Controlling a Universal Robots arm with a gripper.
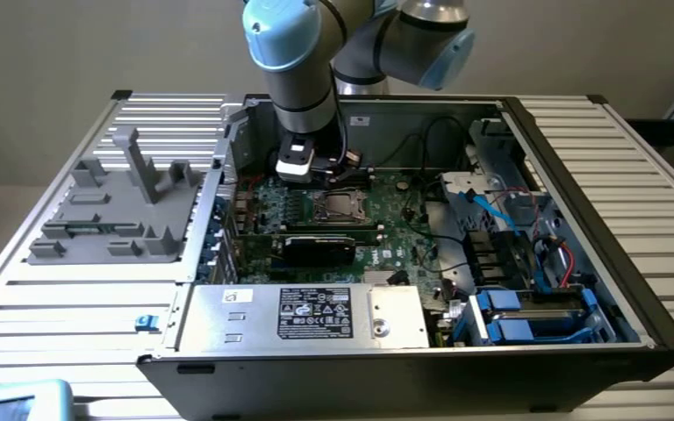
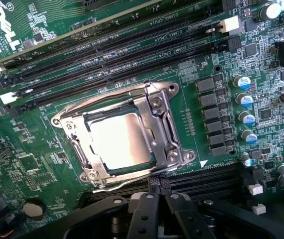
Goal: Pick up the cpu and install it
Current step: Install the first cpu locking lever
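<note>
The cpu, a flat square chip with a dull silver top, lies inside the metal socket frame on the green motherboard; in the exterior view the cpu sits mid-board inside the open computer case. My gripper hovers just off one side of the socket, its black fingers pressed together with nothing between them. In the exterior view the gripper hangs over the board just beyond the socket, apart from the chip.
Black memory slots run beside the socket, and capacitors stand along another side. A black graphics card and the silver power supply lie nearer the case front. A grey fixture sits outside, at the exterior view's left.
</note>
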